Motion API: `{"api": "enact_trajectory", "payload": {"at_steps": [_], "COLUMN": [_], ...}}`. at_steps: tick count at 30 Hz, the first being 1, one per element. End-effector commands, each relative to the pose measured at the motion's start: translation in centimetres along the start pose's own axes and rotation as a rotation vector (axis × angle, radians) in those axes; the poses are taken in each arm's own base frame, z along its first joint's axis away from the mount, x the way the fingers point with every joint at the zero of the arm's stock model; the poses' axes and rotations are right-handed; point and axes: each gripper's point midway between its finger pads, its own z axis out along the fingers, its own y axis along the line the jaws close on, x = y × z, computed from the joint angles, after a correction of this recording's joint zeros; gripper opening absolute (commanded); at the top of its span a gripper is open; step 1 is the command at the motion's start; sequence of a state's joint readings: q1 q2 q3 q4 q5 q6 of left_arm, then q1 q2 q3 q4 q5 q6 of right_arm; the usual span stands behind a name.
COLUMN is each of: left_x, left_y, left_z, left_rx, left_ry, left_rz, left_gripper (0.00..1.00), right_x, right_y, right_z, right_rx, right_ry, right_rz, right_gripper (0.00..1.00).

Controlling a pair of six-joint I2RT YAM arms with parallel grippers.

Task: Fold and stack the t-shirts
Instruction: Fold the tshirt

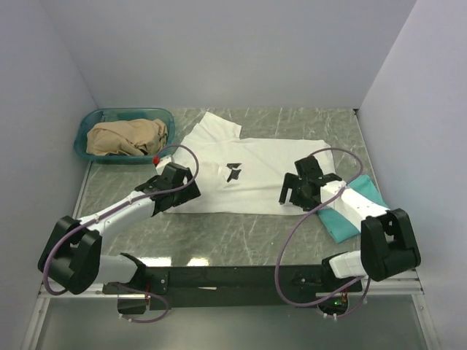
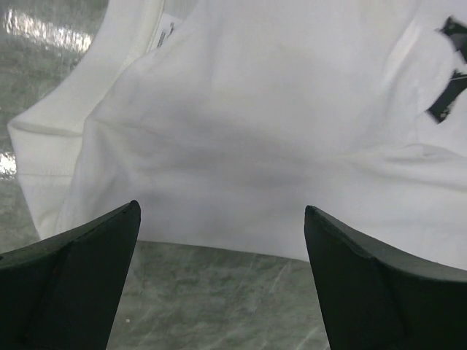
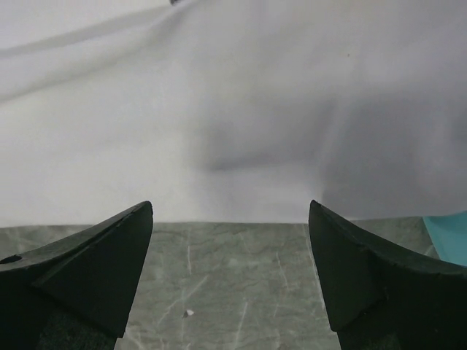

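The white t-shirt (image 1: 252,171) lies spread flat on the marble table, its black chest print (image 1: 234,172) facing up. The teal-green t-shirt (image 1: 349,216) lies folded at the right, partly under my right arm. My left gripper (image 1: 173,194) is open and empty over the shirt's near left edge; in the left wrist view the white cloth (image 2: 277,131) fills the frame above my gripper (image 2: 222,211). My right gripper (image 1: 294,195) is open and empty over the shirt's near right edge; in the right wrist view the cloth (image 3: 241,117) lies just beyond my gripper (image 3: 230,208), with a teal corner (image 3: 449,237).
A teal plastic basket (image 1: 94,122) holding tan cloth (image 1: 128,137) stands at the back left. White walls enclose the table on three sides. Bare marble (image 1: 233,233) lies between the shirt's near edge and the arm bases.
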State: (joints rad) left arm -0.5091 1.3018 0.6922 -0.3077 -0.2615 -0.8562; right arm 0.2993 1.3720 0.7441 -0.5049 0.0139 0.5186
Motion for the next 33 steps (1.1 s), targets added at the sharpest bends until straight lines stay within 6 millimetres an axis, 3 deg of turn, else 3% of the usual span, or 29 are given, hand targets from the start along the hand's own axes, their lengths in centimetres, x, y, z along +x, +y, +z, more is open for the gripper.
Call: {"api": "enact_trajectory", "payload": {"at_steps": [1,2,5,11,14,18,23,30,31,32,33], "left_x": [-3.7,-4.5,-5.9,-6.9,-6.1,-3.4,0.2,4.3,4.9,6.1,5.8], "left_y": [-2.3,-2.9,-4.0,-6.3,-5.7,-3.7,-0.1,2.0,2.6,4.5,4.3], "left_z": [-2.1,-2.4,-2.1,0.7,2.3,3.9,4.2,3.1,2.8,2.1,1.9], "left_rx": [0.047,0.057,0.063,0.039,-0.012,-0.063,-0.128,-0.105,-0.114,-0.156,-0.144], "left_ry": [-0.103,-0.125,-0.153,-0.127,-0.099,-0.034,0.026,0.129,0.143,0.156,0.146], "left_rz": [-0.016,-0.019,-0.007,0.034,0.046,0.050,0.040,-0.005,-0.014,-0.034,-0.038], "left_gripper": [0.99,1.00,0.99,0.99,0.99,0.99,1.00,1.00,1.00,0.99,0.99], "right_x": [-3.4,-4.9,-6.6,-7.6,-7.7,-7.8,-8.1,-8.4,-8.5,-8.7,-8.7], "right_y": [1.1,1.8,3.2,3.8,3.2,1.8,0.6,-0.7,-0.8,-1.1,-1.2], "right_z": [-3.1,-4.2,-6.0,-7.9,-8.7,-9.4,-10.5,-10.9,-10.9,-10.9,-10.9], "right_rx": [-0.010,-0.032,-0.084,-0.127,-0.122,-0.097,-0.080,-0.059,-0.057,-0.048,-0.046], "right_ry": [-0.111,-0.153,-0.201,-0.259,-0.288,-0.316,-0.360,-0.386,-0.381,-0.381,-0.382], "right_rz": [-0.010,-0.008,-0.004,-0.009,0.010,0.033,0.057,0.072,0.073,0.075,0.078], "right_gripper": [0.93,0.93,0.94,0.94,0.94,0.95,0.95,0.95,0.95,0.95,0.95]}}
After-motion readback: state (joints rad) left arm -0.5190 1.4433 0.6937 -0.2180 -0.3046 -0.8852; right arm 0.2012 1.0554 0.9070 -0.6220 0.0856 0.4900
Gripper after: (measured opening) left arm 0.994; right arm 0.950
